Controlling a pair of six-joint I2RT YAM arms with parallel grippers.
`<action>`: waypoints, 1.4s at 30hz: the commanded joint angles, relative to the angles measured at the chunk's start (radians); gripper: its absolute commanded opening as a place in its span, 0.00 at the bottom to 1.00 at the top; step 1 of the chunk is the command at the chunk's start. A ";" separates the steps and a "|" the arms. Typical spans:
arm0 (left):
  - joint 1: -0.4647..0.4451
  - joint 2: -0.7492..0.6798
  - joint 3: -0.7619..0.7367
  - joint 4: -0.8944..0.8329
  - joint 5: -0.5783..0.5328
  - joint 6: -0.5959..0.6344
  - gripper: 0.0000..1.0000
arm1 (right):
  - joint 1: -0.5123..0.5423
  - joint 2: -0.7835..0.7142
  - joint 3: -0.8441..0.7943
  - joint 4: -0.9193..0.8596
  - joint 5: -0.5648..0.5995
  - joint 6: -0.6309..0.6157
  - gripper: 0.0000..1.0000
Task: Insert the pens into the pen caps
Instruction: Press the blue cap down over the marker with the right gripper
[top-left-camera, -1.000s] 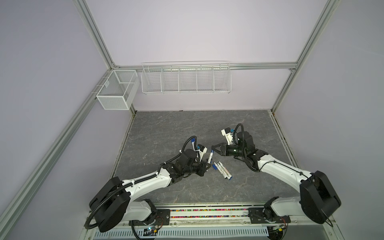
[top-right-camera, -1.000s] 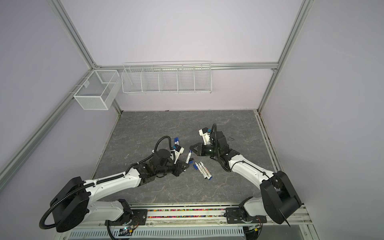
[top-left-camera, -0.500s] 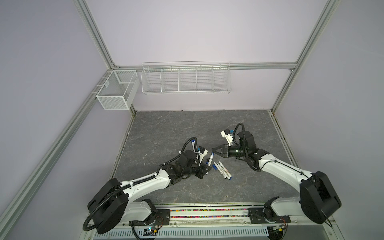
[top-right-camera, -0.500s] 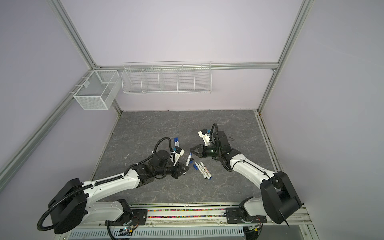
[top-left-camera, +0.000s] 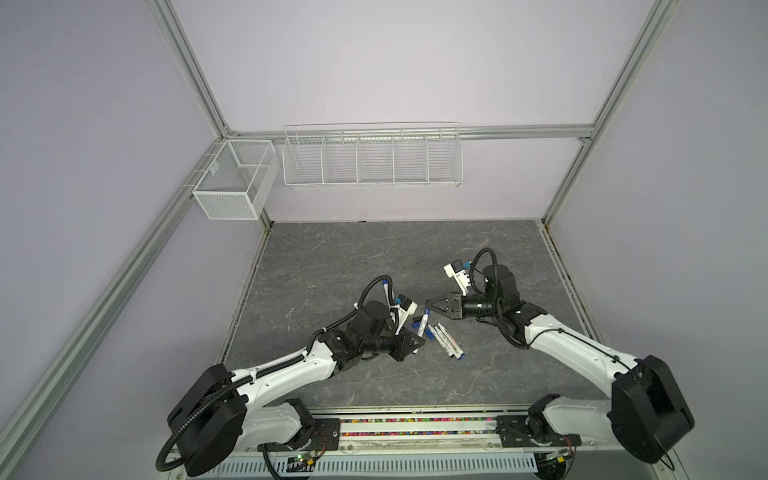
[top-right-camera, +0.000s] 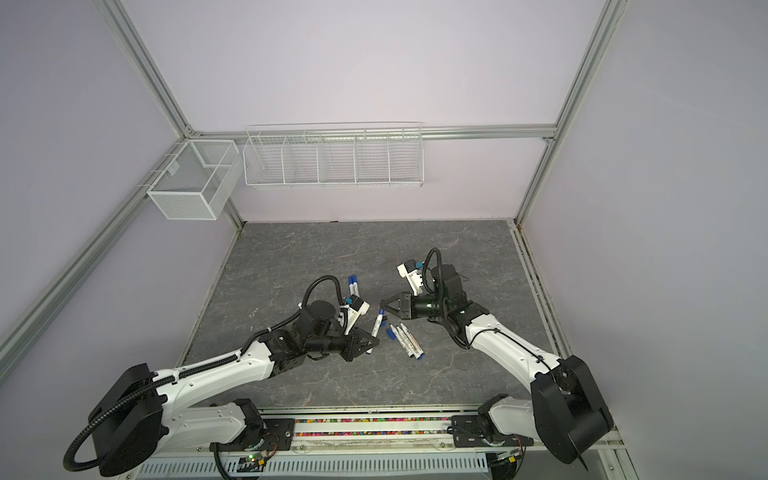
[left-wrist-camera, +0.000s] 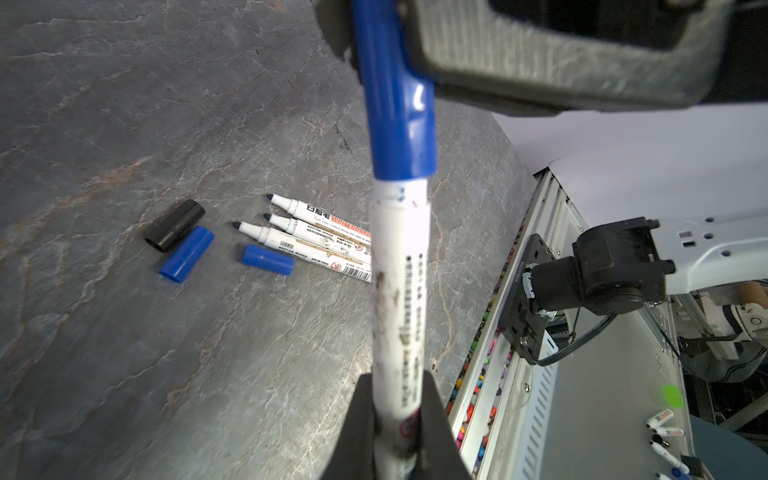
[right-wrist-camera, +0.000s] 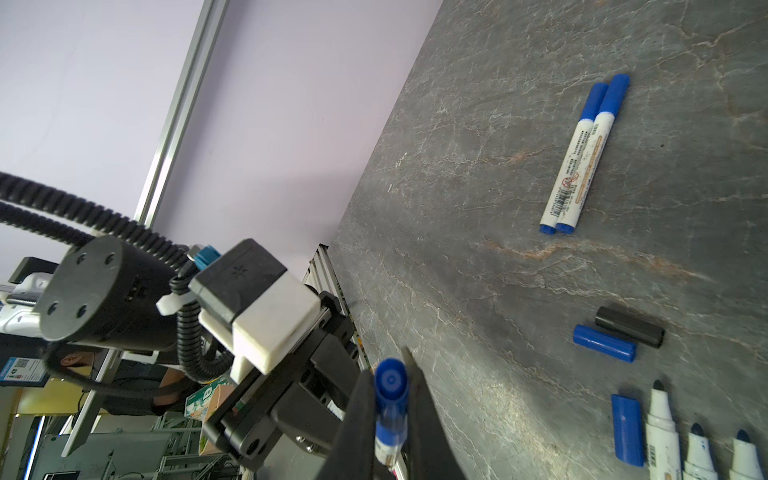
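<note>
Pen (left-wrist-camera: 400, 266) looks light, stiff and a little slippery, so the left gripper (left-wrist-camera: 397, 384) clamps its barrel end and the right gripper (right-wrist-camera: 390, 384) pinches the blue cap (left-wrist-camera: 397, 108).

Both arms reach low toward the middle, left pincer (top-left-camera: 422, 342) and right pincer (top-left-camera: 428, 304) clamped, tips facing.

Pale lilac walls (top-left-camera: 395, 62) edged with aluminium rails (top-left-camera: 519, 132) enclose a grey marbled tabletop (top-left-camera: 374, 257). Well beyond the left claw (top-left-camera: 420, 341) hangs a white mesh box (top-left-camera: 226, 203); beyond the right claw (top-left-camera: 428, 304), a long divided wire rack (top-left-camera: 372, 166)
</note>
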 joint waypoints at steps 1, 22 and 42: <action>0.041 -0.012 0.016 0.135 -0.062 -0.026 0.00 | 0.040 -0.025 -0.042 -0.105 -0.227 -0.008 0.08; 0.121 0.043 0.010 0.173 0.089 -0.076 0.00 | 0.066 -0.054 -0.027 -0.103 -0.347 -0.038 0.07; 0.120 0.025 0.061 0.120 -0.114 -0.056 0.00 | 0.194 0.045 0.096 -0.588 -0.184 -0.398 0.07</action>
